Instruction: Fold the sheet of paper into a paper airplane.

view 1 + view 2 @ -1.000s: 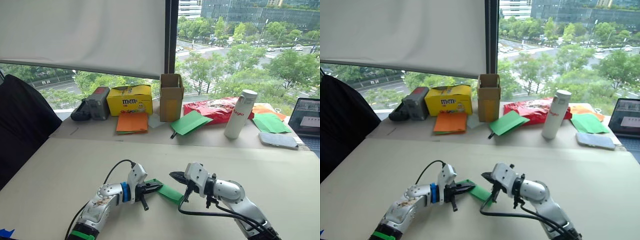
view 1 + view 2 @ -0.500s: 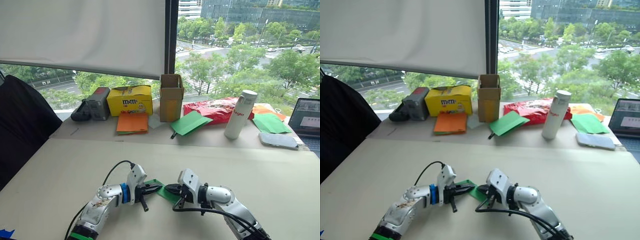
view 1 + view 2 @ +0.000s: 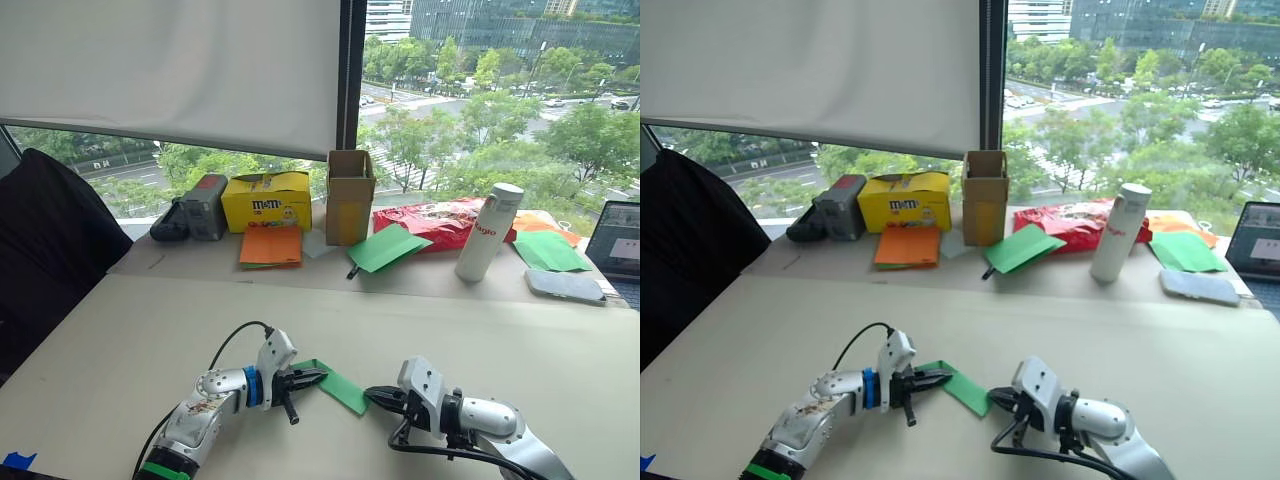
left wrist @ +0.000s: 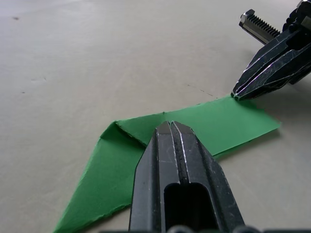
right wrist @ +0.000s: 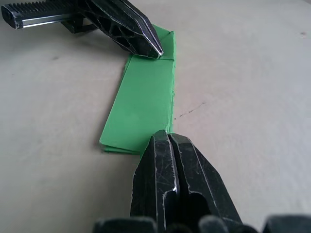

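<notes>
Two grippers: both at the green plane on the table (image 3: pixel 130 330), fingers pressed together on each.
Plane (image 3: pixel 335 385): a folded green strip lying flat near the table's front edge, between the two grippers; one end folded to a point, the other cut square.
Left gripper (image 3: pixel 318 375): closed tips resting on the plane's pointed end, pinning it to the table; same spot as a second ago.
Right gripper (image 3: pixel 372 395): closed tips low at the table, touching the plane's square end at its corner.
Change: a second ago the right gripper hung above the strip's middle; now it has moved across and down to the strip's far end, arm lower and nearer the robot.
Plane since then: more of its green face is uncovered; position much the same.
Back shelf: orange sheets (image 3: pixel 271 245), yellow box (image 3: pixel 263 199), carton (image 3: pixel 349 195), white bottle (image 3: pixel 488 231), spare green sheets (image 3: pixel 386 248).
</notes>
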